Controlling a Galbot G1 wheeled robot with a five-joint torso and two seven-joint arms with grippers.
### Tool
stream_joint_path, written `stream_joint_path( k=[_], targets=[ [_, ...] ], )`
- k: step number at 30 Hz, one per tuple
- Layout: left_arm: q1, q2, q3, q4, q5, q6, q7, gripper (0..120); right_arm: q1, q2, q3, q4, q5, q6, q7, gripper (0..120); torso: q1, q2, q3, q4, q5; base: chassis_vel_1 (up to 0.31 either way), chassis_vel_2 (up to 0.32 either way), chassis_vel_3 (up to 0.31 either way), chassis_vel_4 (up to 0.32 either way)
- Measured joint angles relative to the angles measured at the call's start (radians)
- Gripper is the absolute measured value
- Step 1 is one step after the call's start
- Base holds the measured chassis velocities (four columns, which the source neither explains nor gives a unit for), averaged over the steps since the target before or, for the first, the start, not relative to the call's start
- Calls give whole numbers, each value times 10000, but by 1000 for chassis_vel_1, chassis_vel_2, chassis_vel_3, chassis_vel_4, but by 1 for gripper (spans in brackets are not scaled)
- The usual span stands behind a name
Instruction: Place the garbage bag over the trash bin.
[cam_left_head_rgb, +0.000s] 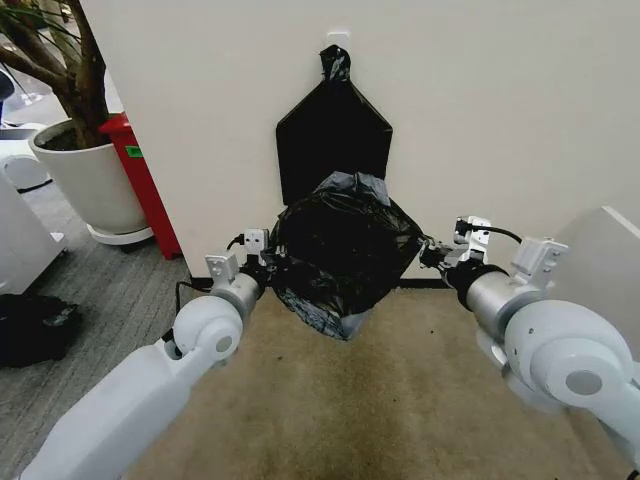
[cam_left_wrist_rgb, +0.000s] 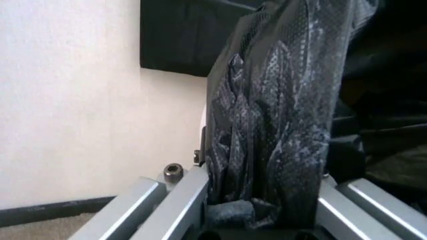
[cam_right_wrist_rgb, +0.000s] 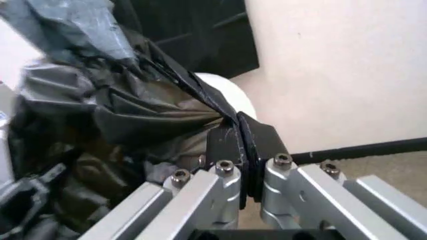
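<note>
Black, crinkly plastic — the garbage bag (cam_left_head_rgb: 342, 255) — hangs stretched between the two arms in front of the wall, below the knotted bag bundle (cam_left_head_rgb: 332, 140). The left gripper (cam_left_head_rgb: 268, 268) is closed on one edge, the right gripper (cam_left_head_rgb: 432, 252) pinched tight on the other. A white curve of the trash bin (cam_right_wrist_rgb: 227, 90) peeks behind the film. Judged step: draping — next calls for lowering the open mouth evenly around the rim.

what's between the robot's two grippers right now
In the head view, the garbage bag spans the whole gap, pinched by the left gripper on one edge and the right gripper on the other.
</note>
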Motion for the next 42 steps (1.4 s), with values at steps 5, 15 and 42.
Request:
stream_joint_path(
  k=[5, 15, 42],
  targets=[
    [173, 71, -93, -117, -45, -116, 190, 0, -84, 4, -31, -415, -220, -148, -356, 0, 0, 0, 0, 0, 0, 0, 0, 0, 0],
    [440, 101, -436, -266, -258, -331, 465, 0, -511, -219, -26, -1212, -899, -303, -1902, 0, 0, 0, 0, 0, 1, 0, 0, 0, 0],
    [512, -76, -1016, -264, -2921, -593, 649, 0, -1680, -601, -192, -2421, -4880, 987, -5191, 0, 0, 0, 0, 0, 1, 0, 0, 0, 0]
  ],
)
